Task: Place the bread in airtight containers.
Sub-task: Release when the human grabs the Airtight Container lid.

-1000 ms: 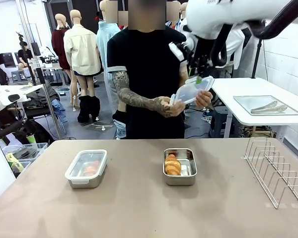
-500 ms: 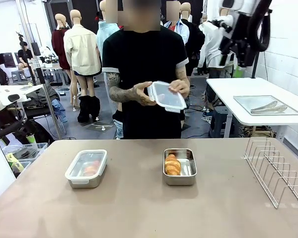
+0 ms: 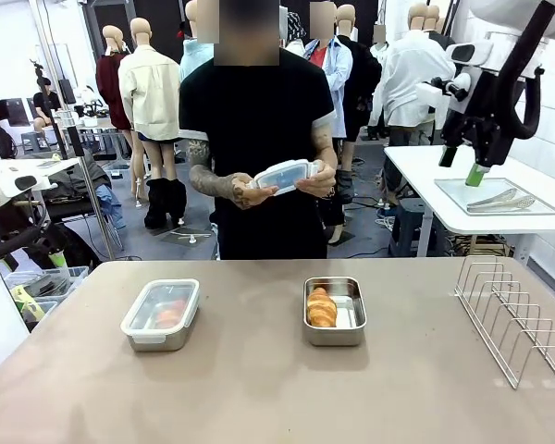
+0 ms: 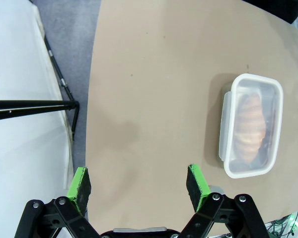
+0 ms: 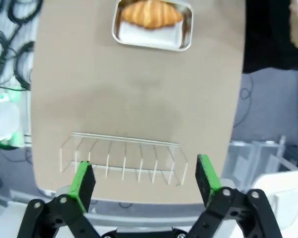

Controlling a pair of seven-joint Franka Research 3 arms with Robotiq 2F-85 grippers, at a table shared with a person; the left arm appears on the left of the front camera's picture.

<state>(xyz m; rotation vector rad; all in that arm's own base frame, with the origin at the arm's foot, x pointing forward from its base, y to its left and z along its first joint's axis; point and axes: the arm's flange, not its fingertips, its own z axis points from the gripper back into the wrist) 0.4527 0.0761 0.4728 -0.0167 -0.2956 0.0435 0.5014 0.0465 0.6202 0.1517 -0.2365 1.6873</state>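
Note:
Two steel containers stand on the tan table. The left one (image 3: 161, 314) (image 4: 251, 125) carries its clear lid, with a golden-brown roll (image 4: 250, 129) showing through it. The right one (image 3: 335, 311) (image 5: 153, 25) is uncovered, and a croissant-like roll (image 3: 321, 307) (image 5: 150, 13) lies in its left half. The person across the table holds a clear lid (image 3: 282, 176) in both hands at chest height. My right gripper (image 3: 476, 166) (image 5: 145, 177) hangs open high at the far right, holding nothing. My left gripper (image 4: 138, 183) is open above bare table, well apart from the lidded container.
A wire rack (image 3: 513, 314) (image 5: 124, 157) stands at the table's right edge. Behind it a white side table (image 3: 425, 185) bears a flat tray with tongs (image 3: 495, 197). Between and in front of the containers lies bare table.
My right gripper let go of the clear lid and drew away to the far right. The person took the lid, carried it left and now holds it flatter in both hands.

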